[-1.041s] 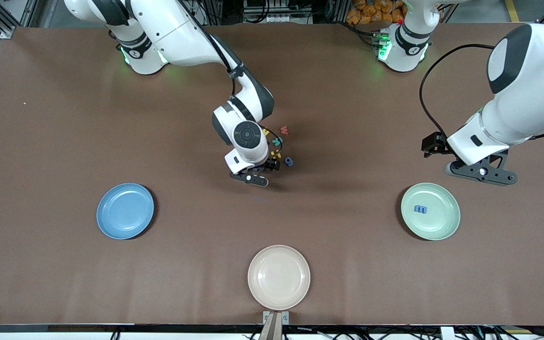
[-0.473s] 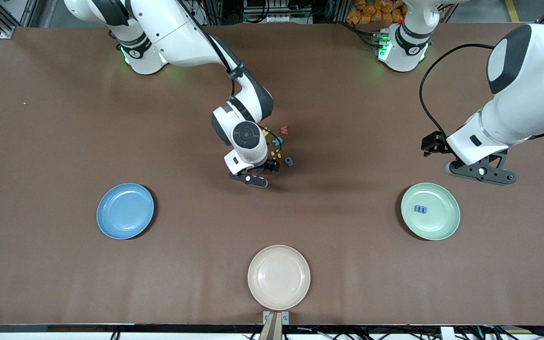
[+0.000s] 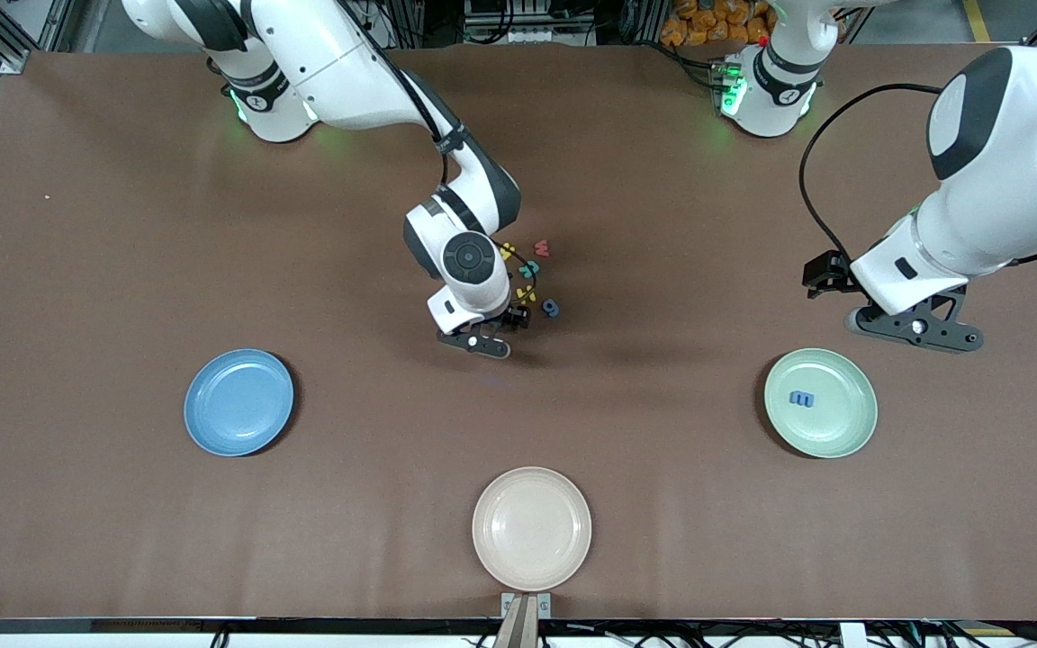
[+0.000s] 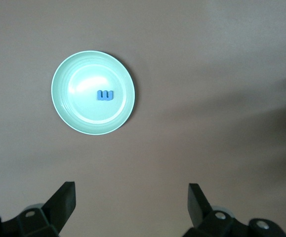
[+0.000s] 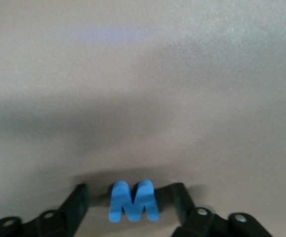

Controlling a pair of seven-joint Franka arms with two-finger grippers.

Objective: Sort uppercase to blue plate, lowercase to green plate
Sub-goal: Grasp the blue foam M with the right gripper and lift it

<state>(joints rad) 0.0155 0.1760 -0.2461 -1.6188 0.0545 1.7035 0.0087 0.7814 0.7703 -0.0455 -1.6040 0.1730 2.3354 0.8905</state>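
The right gripper (image 5: pixel 132 195) is sitting down at the letter pile, fingers either side of the blue M (image 5: pixel 133 201) but not touching it. The left gripper (image 4: pixel 132 202) is waiting wide open near the green plate (image 4: pixel 66 113).

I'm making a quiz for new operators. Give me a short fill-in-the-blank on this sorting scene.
1. The blue m lies in the ___ plate.
2. The blue plate holds ___ letters.
3. Between the right gripper fingers sits a blue capital ___.
4. The left gripper hangs ___, holding nothing.

Missing: green; no; M; open
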